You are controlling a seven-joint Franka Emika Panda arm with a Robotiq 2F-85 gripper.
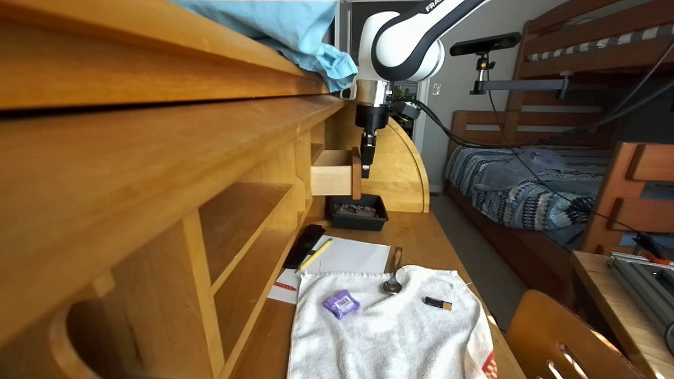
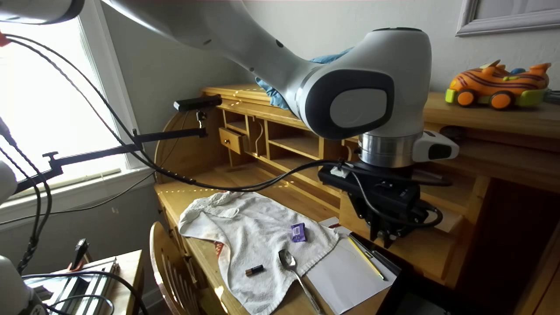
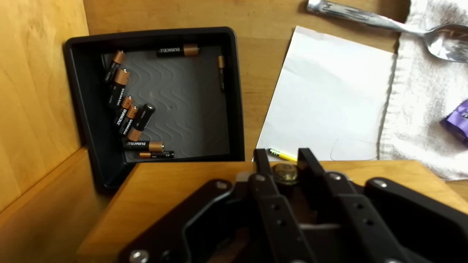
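Gripper [image 3: 282, 149] clasps a drawer knob [image 3: 286, 174] while batteries [image 3: 119, 88], several printed DURACELL, lie in a black tray [image 3: 182, 106] below.

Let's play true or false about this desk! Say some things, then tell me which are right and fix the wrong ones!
1. The gripper has a knob between its jaws. True.
2. The drawer with that knob is shut. False: it is open.
3. The tray is empty. False: it holds batteries.
4. The purple packet lies on the towel. True.
5. The pencil is yellow. True.
6. The spoon is in the tray. False: it lies partly on the towel.
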